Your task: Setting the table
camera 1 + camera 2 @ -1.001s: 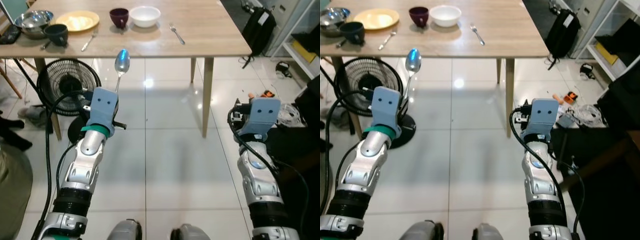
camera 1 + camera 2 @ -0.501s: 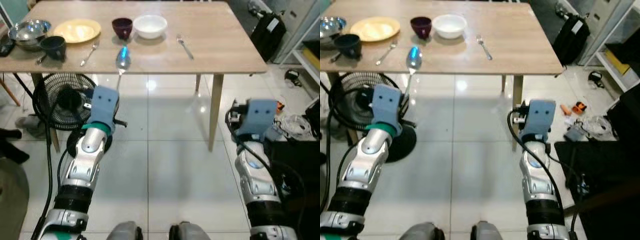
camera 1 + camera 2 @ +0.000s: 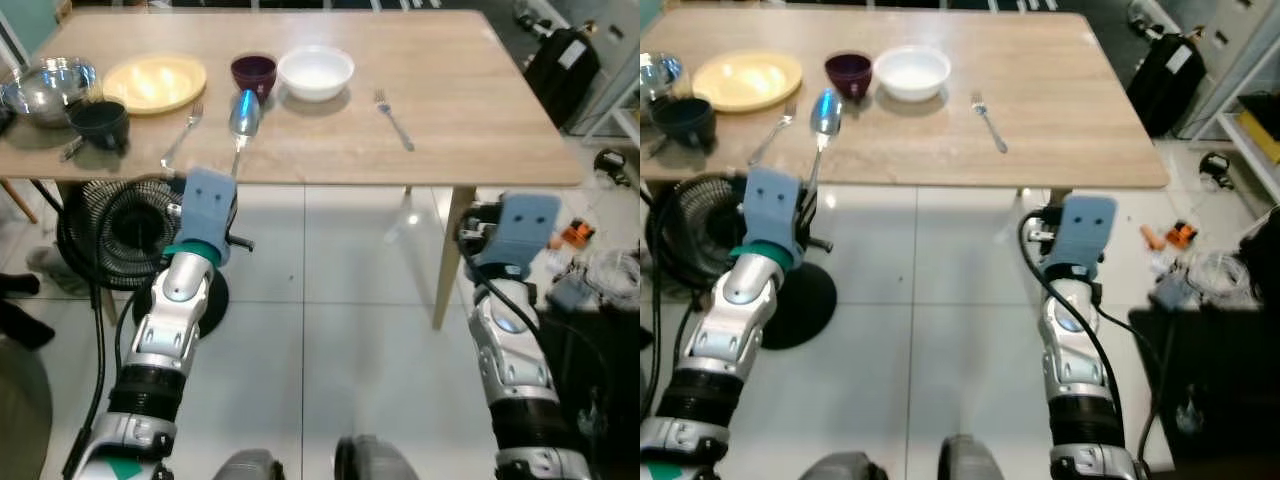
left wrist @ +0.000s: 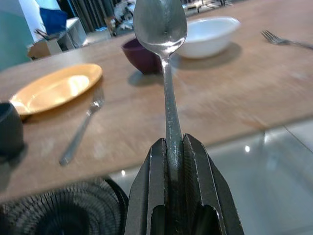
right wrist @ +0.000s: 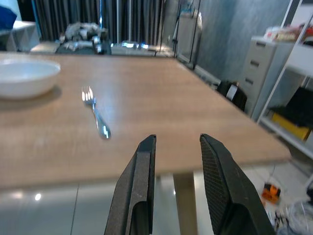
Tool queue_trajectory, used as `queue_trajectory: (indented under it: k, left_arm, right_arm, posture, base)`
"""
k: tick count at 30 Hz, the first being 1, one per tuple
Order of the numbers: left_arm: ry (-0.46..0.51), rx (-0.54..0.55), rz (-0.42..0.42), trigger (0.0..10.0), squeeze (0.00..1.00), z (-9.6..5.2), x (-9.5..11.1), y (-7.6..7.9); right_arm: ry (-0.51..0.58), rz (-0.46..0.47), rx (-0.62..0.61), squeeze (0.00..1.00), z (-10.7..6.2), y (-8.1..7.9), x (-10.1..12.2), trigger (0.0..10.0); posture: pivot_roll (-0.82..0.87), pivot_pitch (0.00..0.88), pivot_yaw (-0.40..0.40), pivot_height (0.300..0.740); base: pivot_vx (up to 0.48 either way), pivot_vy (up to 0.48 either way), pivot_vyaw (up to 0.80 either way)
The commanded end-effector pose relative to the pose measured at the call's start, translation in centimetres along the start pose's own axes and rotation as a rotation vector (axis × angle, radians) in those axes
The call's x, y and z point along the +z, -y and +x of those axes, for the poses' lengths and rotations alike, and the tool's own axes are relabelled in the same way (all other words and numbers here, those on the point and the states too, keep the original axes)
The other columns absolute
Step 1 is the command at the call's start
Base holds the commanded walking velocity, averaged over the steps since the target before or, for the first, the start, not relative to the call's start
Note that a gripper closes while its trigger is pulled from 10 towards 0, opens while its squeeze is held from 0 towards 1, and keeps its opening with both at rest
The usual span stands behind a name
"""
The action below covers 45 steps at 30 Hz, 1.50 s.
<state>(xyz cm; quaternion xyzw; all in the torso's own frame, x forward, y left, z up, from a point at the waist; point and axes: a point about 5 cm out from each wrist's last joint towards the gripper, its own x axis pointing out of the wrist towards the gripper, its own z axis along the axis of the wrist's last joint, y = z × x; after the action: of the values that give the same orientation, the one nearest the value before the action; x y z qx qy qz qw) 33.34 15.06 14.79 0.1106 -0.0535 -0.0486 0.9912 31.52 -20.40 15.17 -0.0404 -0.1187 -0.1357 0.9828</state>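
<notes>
- The table point(image 3: 470, 150), pale wood, stands before me with its near edge just ahead of both my arms; most of the setting is gathered toward its far left corner, and the right half lies bare apart from one fork.
- Toward that far left corner sit a yellow plate point(image 3: 155, 82), a steel bowl point(image 3: 45, 88) at the left edge, a dark cup point(image 3: 100, 121), a maroon cup point(image 3: 253, 72) and a white bowl point(image 3: 315, 71); one fork point(image 3: 181, 128) lies just right of the plate, the other fork point(image 3: 394, 117) nearer the middle.
- My right gripper point(image 5: 176, 181) is level with the near edge, fingers spread, holding nothing.
- My left gripper point(image 4: 174, 161) is at the near edge with its fingers pressed tight on the low end of the spoon's handle.
- The spoon point(image 4: 164, 44) stands up and outward from that pinch, bowl over the table's near left part, in front of the maroon cup; it looks to me like light, stiff, polished metal, so likely slippery; I judge the flat of the handle the right place to hold, though gripped this low it may swivel when set down.
</notes>
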Motion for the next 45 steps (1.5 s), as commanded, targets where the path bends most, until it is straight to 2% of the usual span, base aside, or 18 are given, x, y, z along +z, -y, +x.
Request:
queue_trajectory:
  k: [1,14,26,30,38,45]
  left_arm:
    - [-0.006,0.010,-0.001,10.0,0.00,0.0,-0.3,-0.4]
    - [-0.003,0.006,-0.003,10.0,0.00,0.1,-0.3,-0.3]
    - [0.008,0.001,0.000,10.0,0.00,0.2,-0.1,-0.3]
    - [0.047,-0.020,0.018,10.0,0.00,-0.1,0.5,0.1]
    - [0.059,-0.030,0.019,10.0,0.00,-0.5,0.7,0.5]
    - [0.046,-0.032,-0.053,10.0,0.00,-1.0,1.0,1.4]
  right_arm:
    - [-0.012,0.015,-0.007,0.00,-0.1,-0.1,-0.3,10.0]
    - [-0.023,0.010,-0.010,0.00,-0.1,0.0,-0.5,10.0]
    - [-0.009,-0.005,-0.003,0.00,0.1,-0.3,-0.3,10.0]
    - [-0.004,-0.003,0.002,0.00,0.1,-0.4,-0.2,10.0]
    - [-0.004,0.001,0.010,0.00,0.0,-0.6,-0.3,10.0]
    - [-0.004,0.003,0.021,0.00,0.0,-0.8,-0.3,10.0]
  posture:
    - [0.03,0.000,0.064,0.740]
    - [0.03,0.000,0.066,0.740]
    - [0.03,0.000,0.066,0.740]
    - [0.03,0.000,0.069,0.740]
    - [0.03,0.000,0.070,0.740]
    - [0.04,0.000,0.068,0.740]
  base:
    - [0.472,0.000,0.00]
    - [0.472,0.000,-0.65]
    - [0.464,0.000,0.00]
    - [0.000,0.000,0.00]
    - [0.000,0.000,0.00]
    - [0.000,0.000,0.00]
